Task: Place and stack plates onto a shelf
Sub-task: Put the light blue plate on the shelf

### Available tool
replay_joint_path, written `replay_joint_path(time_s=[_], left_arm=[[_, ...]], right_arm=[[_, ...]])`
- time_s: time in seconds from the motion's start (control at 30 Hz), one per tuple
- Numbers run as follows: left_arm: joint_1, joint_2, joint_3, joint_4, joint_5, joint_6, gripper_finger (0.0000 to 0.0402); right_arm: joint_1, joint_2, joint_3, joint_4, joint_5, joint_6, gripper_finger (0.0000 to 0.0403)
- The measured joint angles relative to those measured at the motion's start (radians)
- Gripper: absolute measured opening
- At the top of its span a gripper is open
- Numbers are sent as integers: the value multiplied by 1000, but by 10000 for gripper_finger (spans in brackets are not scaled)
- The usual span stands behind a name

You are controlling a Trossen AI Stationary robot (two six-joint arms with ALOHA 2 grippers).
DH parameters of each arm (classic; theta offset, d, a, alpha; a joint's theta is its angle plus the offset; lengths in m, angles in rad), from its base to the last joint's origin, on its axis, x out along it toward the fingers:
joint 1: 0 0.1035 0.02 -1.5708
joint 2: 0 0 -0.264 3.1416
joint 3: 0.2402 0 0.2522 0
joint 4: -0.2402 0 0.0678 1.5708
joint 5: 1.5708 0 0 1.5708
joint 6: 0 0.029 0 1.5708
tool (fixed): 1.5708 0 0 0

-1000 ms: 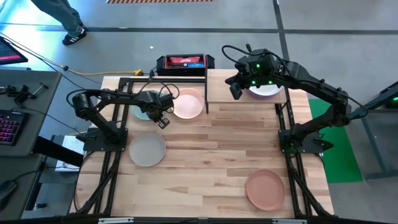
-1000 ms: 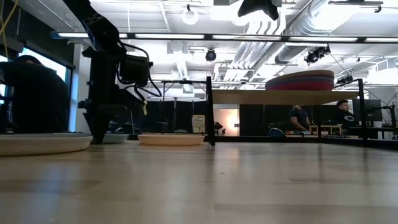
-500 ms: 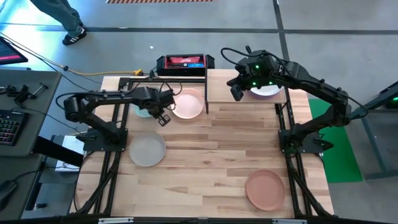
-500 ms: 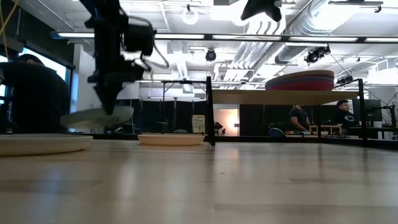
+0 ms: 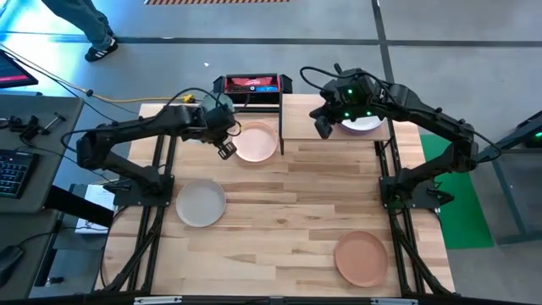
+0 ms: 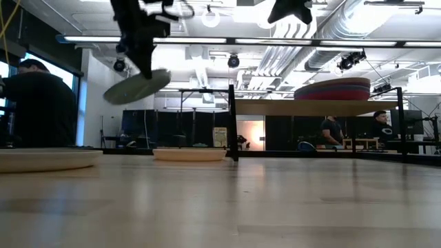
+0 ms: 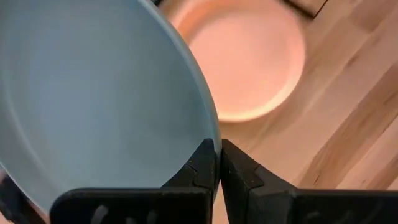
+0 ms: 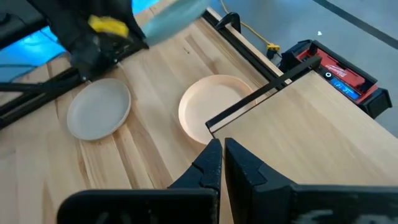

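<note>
A teal plate [image 7: 93,106] hangs tilted in mid-air above the far-left part of the plank table [image 5: 288,212], pinched at its rim by the left gripper [image 7: 219,169], whose two fingers are pressed together on the plate's edge. Just beside and below it a pale pink plate [image 5: 256,141] lies flat on the table, next to the shelf's black post. On the shelf [image 5: 309,125], a light-wood board at the table's far edge, a stack of plates [image 6: 333,89] already sits at the right end. The right gripper [image 8: 222,163] hovers above the shelf board near that stack, empty, its fingers closed against each other. A grey plate [image 5: 201,203] rests on the table's left side, and a salmon-brown plate [image 5: 361,258] lies well apart near the front right corner.
</note>
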Motion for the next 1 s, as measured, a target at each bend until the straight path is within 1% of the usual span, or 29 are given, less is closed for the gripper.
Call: replay_joint_path(time_s=[0.23, 0.4, 0.67, 0.8, 0.9, 1.0], left_arm=[[-55, 0, 143, 6, -71, 171, 1], [-81, 0, 203, 5, -136, 280, 1], [-82, 1, 223, 5, -164, 298, 1], [-82, 1, 223, 5, -168, 298, 1], [-82, 1, 223, 5, -169, 298, 1], [-82, 1, 223, 5, -169, 296, 1]], right_arm=[[0, 0, 0, -12, -10, -11, 1], [0, 0, 0, -3, 52, -11, 1], [0, 0, 0, 1, 55, -22, 1], [0, 0, 0, 8, 53, -59, 1], [-4, 4, 0, 15, 21, -24, 1], [-15, 19, 0, 13, -39, -2, 1]])
